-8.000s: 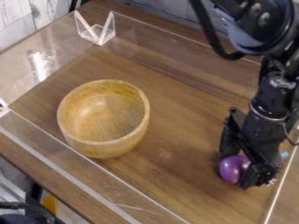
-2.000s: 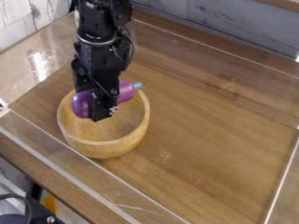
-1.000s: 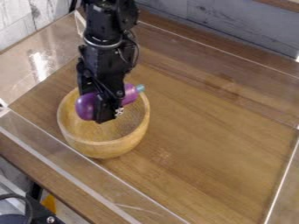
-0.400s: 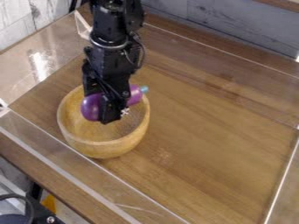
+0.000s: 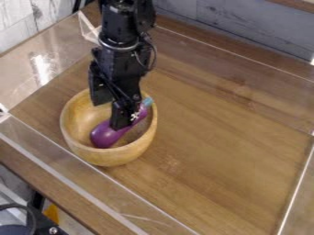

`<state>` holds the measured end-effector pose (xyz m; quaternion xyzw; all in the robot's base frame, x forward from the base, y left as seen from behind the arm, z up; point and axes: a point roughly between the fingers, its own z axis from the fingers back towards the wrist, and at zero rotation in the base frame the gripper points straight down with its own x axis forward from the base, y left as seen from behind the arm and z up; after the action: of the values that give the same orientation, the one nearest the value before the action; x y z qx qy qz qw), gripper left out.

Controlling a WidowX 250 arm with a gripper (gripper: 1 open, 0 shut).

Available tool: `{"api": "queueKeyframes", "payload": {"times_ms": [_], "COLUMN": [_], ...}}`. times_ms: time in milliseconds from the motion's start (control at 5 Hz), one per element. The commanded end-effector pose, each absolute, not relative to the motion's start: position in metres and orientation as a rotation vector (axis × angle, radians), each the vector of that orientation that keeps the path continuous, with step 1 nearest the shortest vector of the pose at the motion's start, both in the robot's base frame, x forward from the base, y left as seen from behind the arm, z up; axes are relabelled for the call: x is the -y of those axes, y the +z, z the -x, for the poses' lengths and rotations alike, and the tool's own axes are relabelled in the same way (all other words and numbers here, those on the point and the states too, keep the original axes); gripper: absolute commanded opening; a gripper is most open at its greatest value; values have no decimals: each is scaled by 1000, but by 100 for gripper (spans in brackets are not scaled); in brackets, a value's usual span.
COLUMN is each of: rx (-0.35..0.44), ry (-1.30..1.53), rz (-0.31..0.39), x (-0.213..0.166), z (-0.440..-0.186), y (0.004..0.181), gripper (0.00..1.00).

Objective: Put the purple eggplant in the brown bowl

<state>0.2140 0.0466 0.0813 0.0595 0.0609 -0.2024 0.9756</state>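
Camera view, the only 1: the eggplant (image 5: 113, 133) lies inside the bowl (image 5: 84, 143), leaning on the inner wall, its teal cap toward the right rim. The gripper (image 5: 121, 108) hangs straight down just above it with jaws spread, no longer pinching it, which suggests a drop from low height so the toy would not bounce out. The black fingers hide part of the eggplant, so contact is unclear.

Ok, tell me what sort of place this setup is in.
Probably a lab test bench, not a kitchen: a wooden tabletop fenced by clear plastic walls, with only a brown wooden bowl and a toy purple eggplant under a black robot arm.
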Motion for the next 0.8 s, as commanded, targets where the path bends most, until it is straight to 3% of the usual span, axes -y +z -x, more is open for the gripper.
{"api": "queueKeyframes", "payload": {"times_ms": [0, 600], "rx": [-81, -67], "ry": [-407, -386], "rz": [-137, -134], "x": [-49, -53], "z": [-225, -230], "y": [91, 97], "gripper": [100, 100]}}
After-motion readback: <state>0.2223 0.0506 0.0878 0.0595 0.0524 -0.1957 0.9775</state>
